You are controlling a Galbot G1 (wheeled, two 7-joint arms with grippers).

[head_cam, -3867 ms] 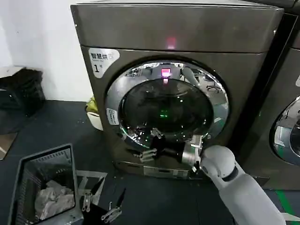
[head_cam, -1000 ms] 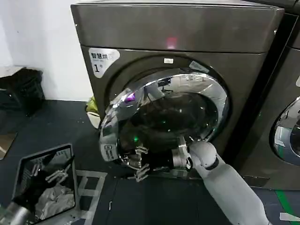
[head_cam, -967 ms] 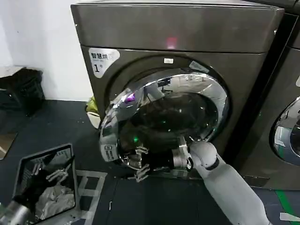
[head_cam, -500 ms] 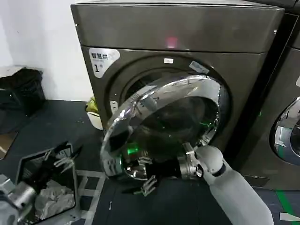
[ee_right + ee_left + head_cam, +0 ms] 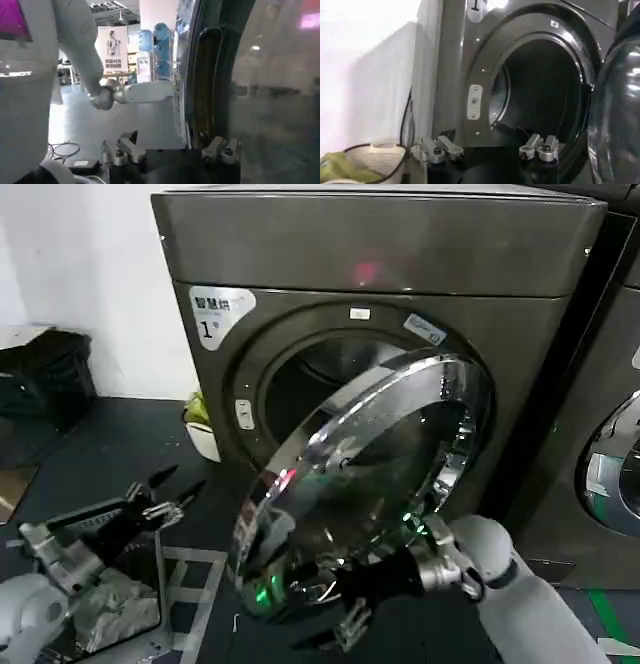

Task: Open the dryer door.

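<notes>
I find the dryer door [image 5: 360, 484] swung well out from the dryer [image 5: 380, 254], hinged on its right, its glass face angled toward the floor and to the left. It looks rigid, heavy, its chrome ring slick; I would hold the lower rim. My right tool [image 5: 345, 624] sits under that rim, fingers apart. My left tool [image 5: 165, 494] hovers spread over a basket [image 5: 60, 529].

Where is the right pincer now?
In the head view, the right pincer is low at the door's bottom edge, right of the left pincer.
</notes>
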